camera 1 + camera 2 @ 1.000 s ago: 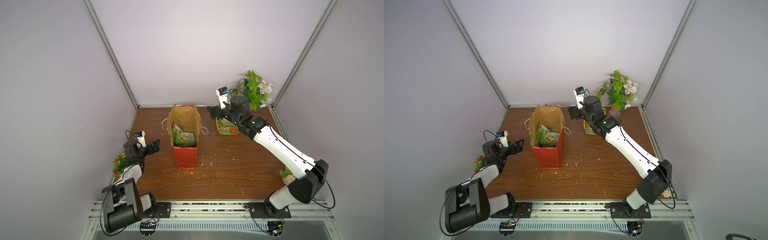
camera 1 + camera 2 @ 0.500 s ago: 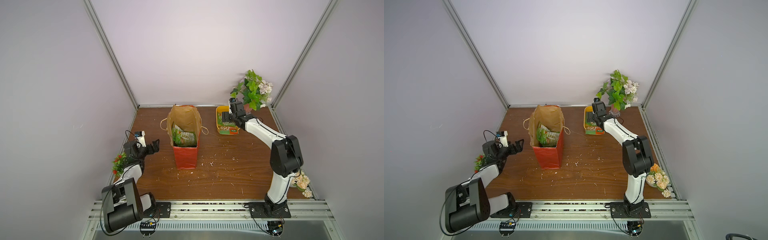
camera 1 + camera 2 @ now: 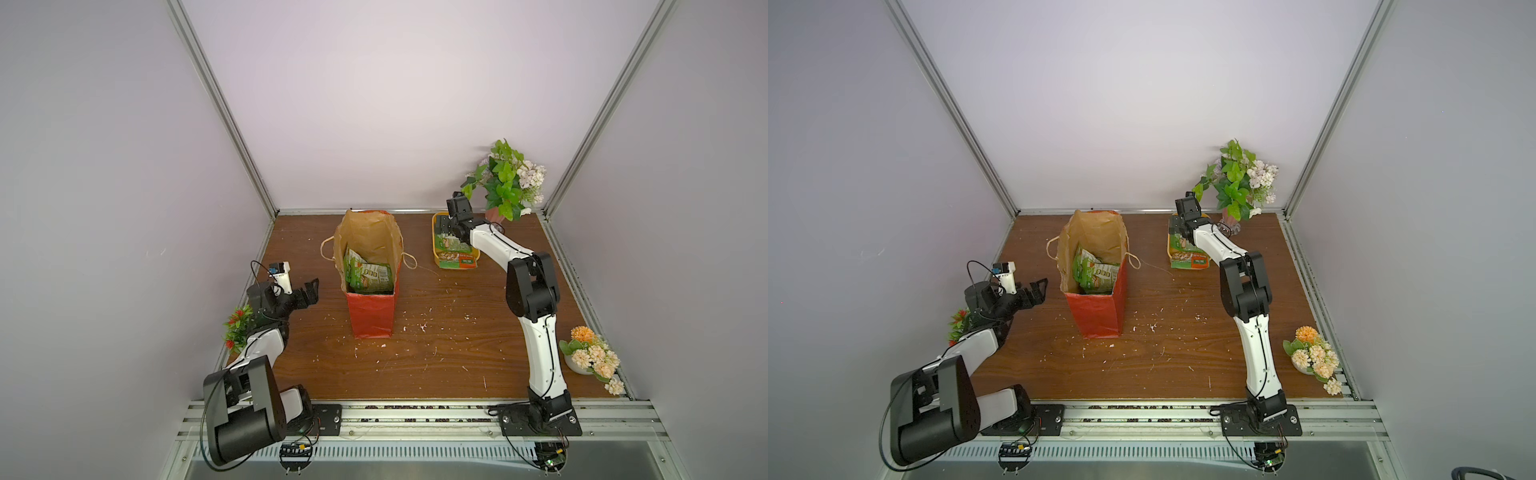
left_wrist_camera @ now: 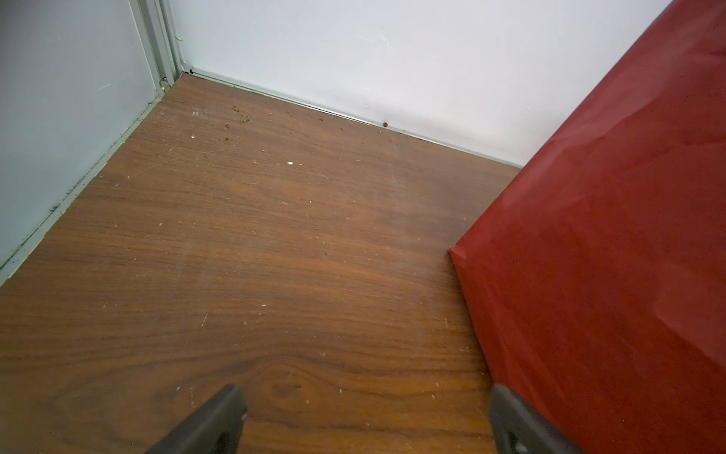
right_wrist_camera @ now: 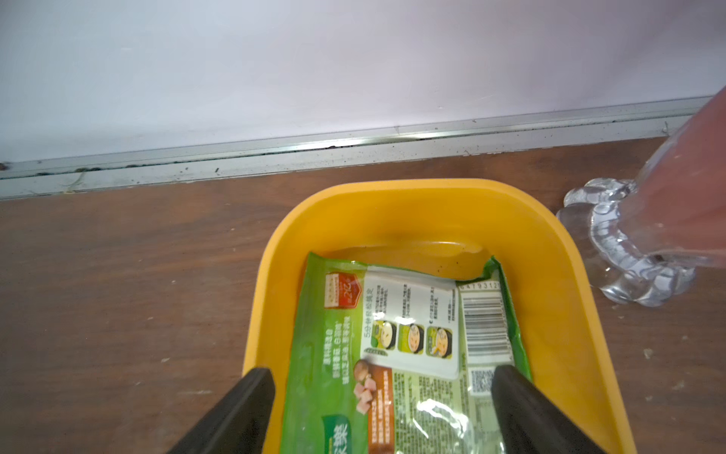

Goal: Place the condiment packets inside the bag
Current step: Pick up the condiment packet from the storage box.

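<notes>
The red bag stands open and upright at mid-table, with green condiment packets inside it. More condiment packets lie in a yellow tub at the back right. My right gripper is lowered over the tub's far end. In the right wrist view it is open wide, straddling a green packet without gripping it. My left gripper hovers open and empty just left of the bag.
A leafy plant in a glass vase stands right beside the tub. Orange flowers sit at the front right, and a small red-flowered plant by the left wall. Crumbs litter the wooden table.
My right arm has folded back and dropped from high above the table down to the yellow tub, its jaws widening. The left arm and the bag have not moved.
</notes>
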